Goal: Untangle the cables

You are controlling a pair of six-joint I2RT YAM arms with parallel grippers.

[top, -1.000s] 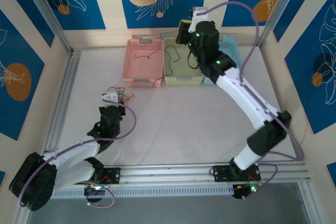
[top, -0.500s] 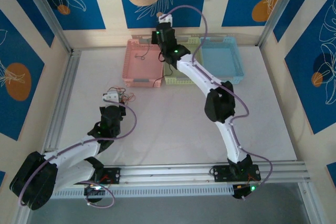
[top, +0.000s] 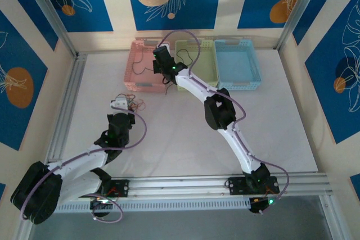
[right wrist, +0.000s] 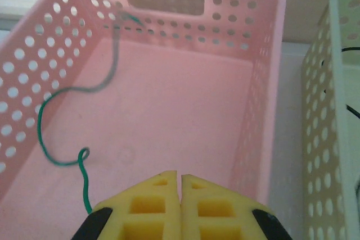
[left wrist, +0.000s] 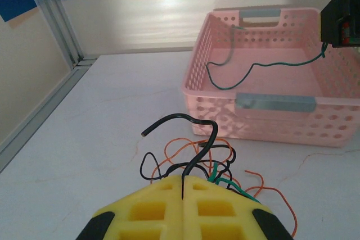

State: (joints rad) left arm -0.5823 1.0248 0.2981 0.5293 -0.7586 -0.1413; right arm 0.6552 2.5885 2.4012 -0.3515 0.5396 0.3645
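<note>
A tangle of thin cables [left wrist: 220,164], orange, black and green, lies on the white table just ahead of my left gripper [left wrist: 184,177]. That gripper is shut on a black cable [left wrist: 197,155] that curls up out of its yellow fingertips. From above, the left gripper [top: 119,105] sits beside the tangle [top: 135,104]. My right gripper [right wrist: 179,173] hovers over the pink basket [right wrist: 264,54], shut, with a green cable held in its tips. The green cable [right wrist: 48,139] lies in that basket and runs down past its left finger. The overhead view puts the right gripper [top: 159,54] above the pink basket [top: 147,86].
A green basket [top: 197,85] holding a black cable [top: 183,54] and a blue basket [top: 239,85] stand right of the pink one at the back. Aluminium rails [top: 64,105] border the table on the left and front. The right arm [top: 219,111] stretches diagonally across the middle.
The right arm swung left from over the green basket to over the pink basket. The left arm and the tangle have not moved.
</note>
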